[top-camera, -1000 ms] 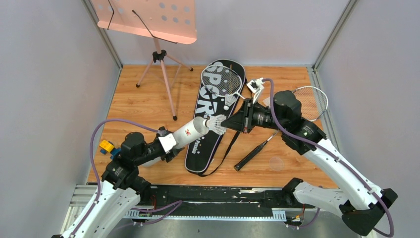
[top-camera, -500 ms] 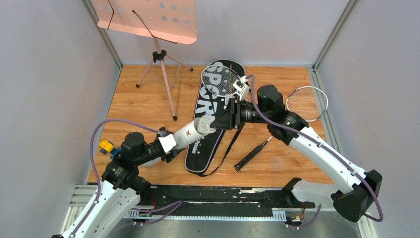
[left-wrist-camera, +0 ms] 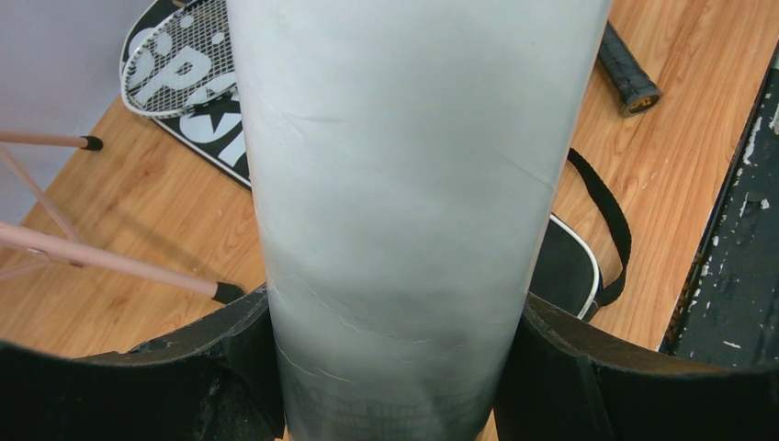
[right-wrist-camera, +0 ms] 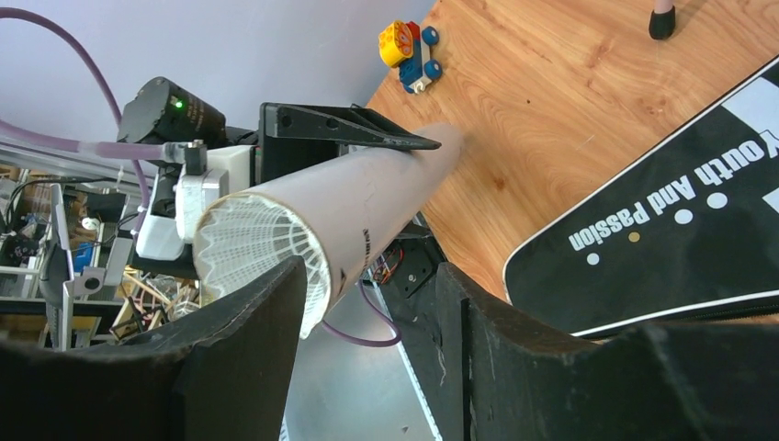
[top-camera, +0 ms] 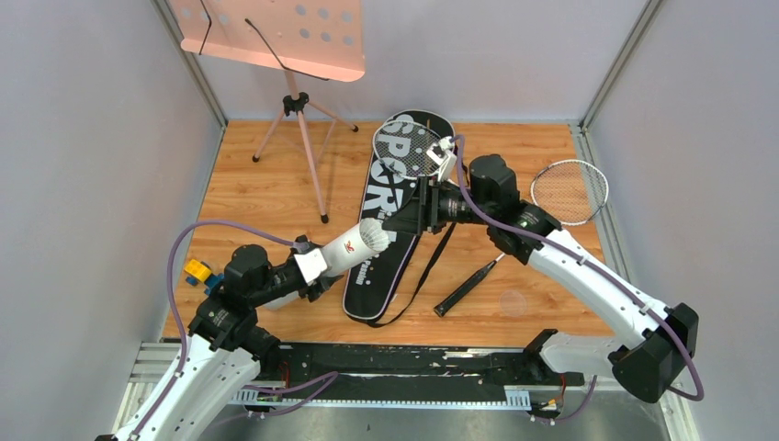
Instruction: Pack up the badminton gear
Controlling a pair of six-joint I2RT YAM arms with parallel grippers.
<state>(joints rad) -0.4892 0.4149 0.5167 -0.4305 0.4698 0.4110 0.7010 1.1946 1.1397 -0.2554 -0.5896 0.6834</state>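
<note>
Black bag (top-camera: pixel 369 280) lies flat mid-floor, one racket (top-camera: pixel 411 149) across its far end. Left gripper (top-camera: pixel 312 266) clamps the white tube (top-camera: pixel 349 248) near its base, mouth raised over the bag's left edge, a shuttlecock (right-wrist-camera: pixel 257 248) seated inside the rim. Right gripper (top-camera: pixel 407 219) sits at that mouth, jaws apart, holding nothing. The pink stand (top-camera: pixel 276 37) is well apart, far left.

I see my left arm (top-camera: pixel 207 367) at seven o'clock and right arm (top-camera: pixel 588 276) at four: white shells, black joints, a looping purple cable (top-camera: pixel 220 222) each. The fingers (right-wrist-camera: pixel 243 358) are matte black.
</note>
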